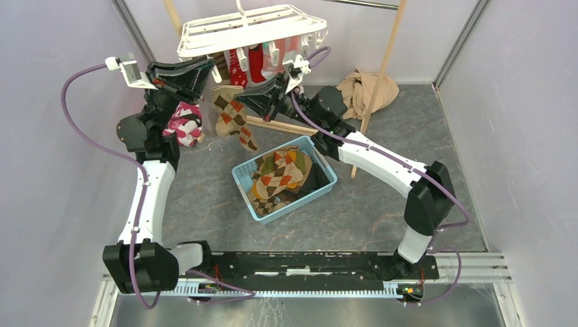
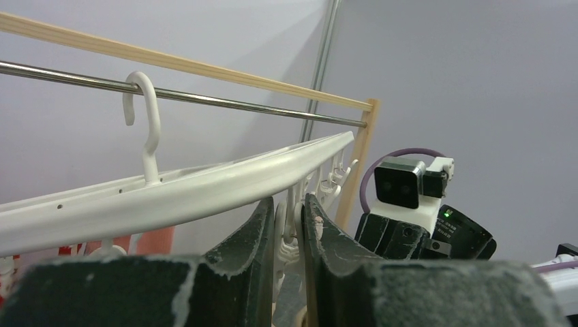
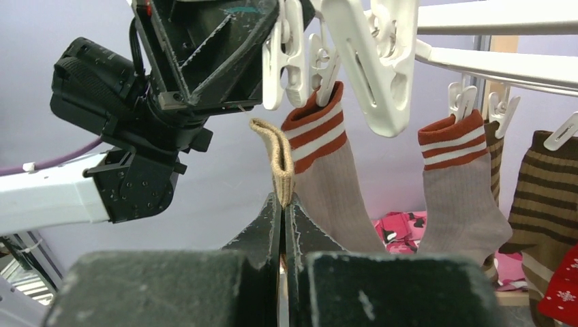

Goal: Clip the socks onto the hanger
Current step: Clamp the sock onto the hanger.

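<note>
Argyle sock (image 1: pixel 235 121) is held by its upright cuff (image 3: pixel 278 160) in the closed right end effector (image 3: pixel 282 204), beneath the hanger (image 1: pixel 225 30). Just above the cuff, a clip (image 3: pixel 276 68) is gripped by the narrowed left end effector (image 2: pixel 290 225); an upward feed is indicated.

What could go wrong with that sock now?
The right tool pinches the sock only near its top, so it might slip out. The sock sits just below the clip that the left tool squeezes, not inside it; letting go now could miss. The hanger hangs by one hook, so pushing may swing it.
</note>
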